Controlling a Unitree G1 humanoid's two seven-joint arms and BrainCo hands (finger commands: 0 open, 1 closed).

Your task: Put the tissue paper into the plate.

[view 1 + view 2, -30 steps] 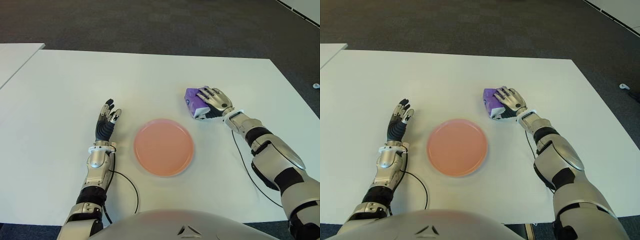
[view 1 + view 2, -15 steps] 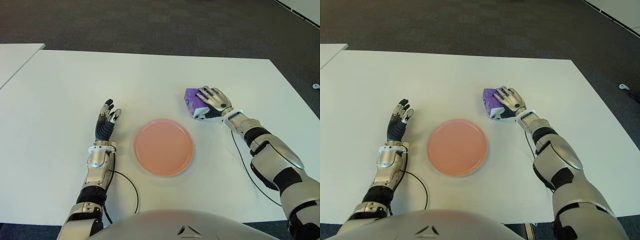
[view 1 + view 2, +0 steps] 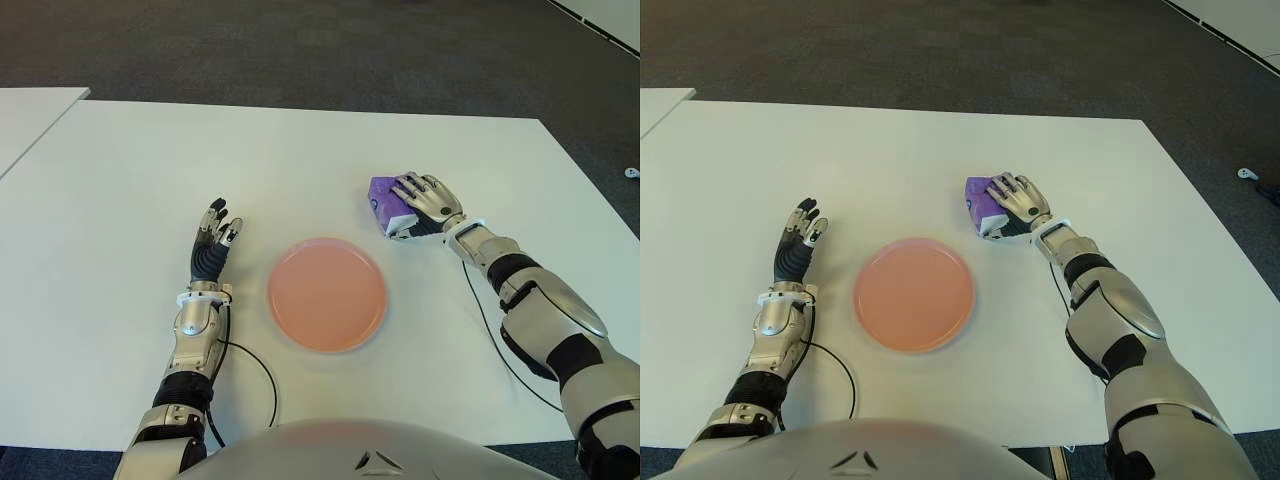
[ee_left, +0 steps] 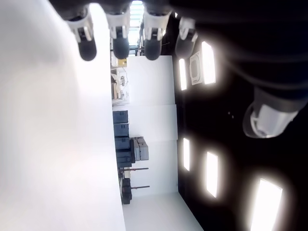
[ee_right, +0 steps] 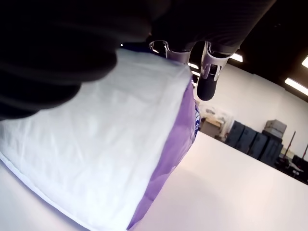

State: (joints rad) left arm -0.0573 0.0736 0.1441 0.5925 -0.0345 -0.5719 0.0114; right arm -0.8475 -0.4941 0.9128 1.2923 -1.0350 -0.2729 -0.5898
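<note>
A purple and white tissue paper pack (image 3: 381, 199) lies on the white table (image 3: 300, 160), a little to the right of and beyond the pink round plate (image 3: 327, 294). My right hand (image 3: 425, 198) covers the pack from its right side, palm on top. In the right wrist view the pack (image 5: 110, 159) fills the space under the palm, and the fingertips (image 5: 207, 86) curl over its far edge. The plate holds nothing. My left hand (image 3: 212, 243) shows left of the plate with its fingers (image 4: 120, 45) stretched out straight, holding nothing.
A black cable (image 3: 262, 375) loops on the table from my left arm toward the near edge, and another (image 3: 490, 330) runs beside my right forearm. A second white table (image 3: 30, 110) stands at the far left. Dark carpet lies beyond the far edge.
My right hand has stayed still over the tissue pack. The pack, the plate and my left hand are where they were.
</note>
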